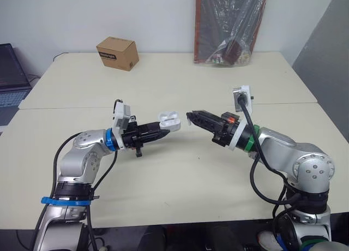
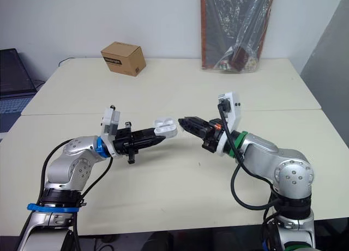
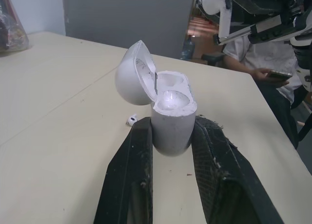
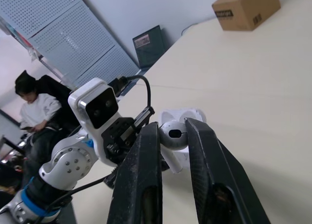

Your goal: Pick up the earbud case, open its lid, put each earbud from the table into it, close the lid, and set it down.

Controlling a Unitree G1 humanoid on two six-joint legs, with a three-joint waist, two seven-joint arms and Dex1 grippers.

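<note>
My left gripper (image 1: 164,129) is shut on the white earbud case (image 1: 170,120), holding it above the middle of the table. The left wrist view shows the case (image 3: 170,121) clamped by its body between the two fingers, its lid (image 3: 132,75) swung open and both sockets bare. My right gripper (image 1: 190,118) faces it from the right, a short gap away, and is shut on a white earbud (image 4: 173,136) with the stem pointing down. A second earbud (image 3: 131,120) lies on the table (image 1: 180,180) below the case.
A cardboard box (image 1: 117,53) sits at the back left of the table, and a plastic-wrapped board (image 1: 232,24) leans on the wall at the back right. A laptop (image 1: 11,76) stands off the left edge. A seated person (image 4: 34,107) is beyond the table.
</note>
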